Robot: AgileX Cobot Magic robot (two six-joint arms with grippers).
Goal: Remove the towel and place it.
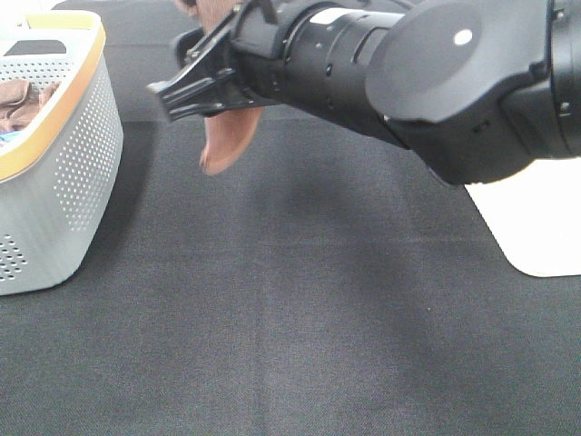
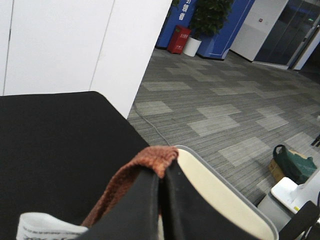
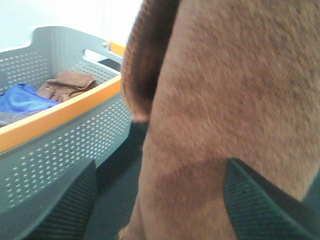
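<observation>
Reddish-brown terry towel (image 1: 227, 141) held aloft over black tabletop (image 1: 300, 318), pinched by left gripper (image 2: 161, 176); right gripper (image 3: 155, 200) spread around hanging cloth. Left: perforated grey basket (image 1: 68, 173), bunched brown cloth (image 3: 67, 84) and blue fabric (image 3: 20, 97) inside.

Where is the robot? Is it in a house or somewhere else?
Probably an office or lab building, not a house. Past the black-covered table you can see grey carpet tiles, a red fire-extinguisher box, a potted green plant and blue wall panels.
</observation>
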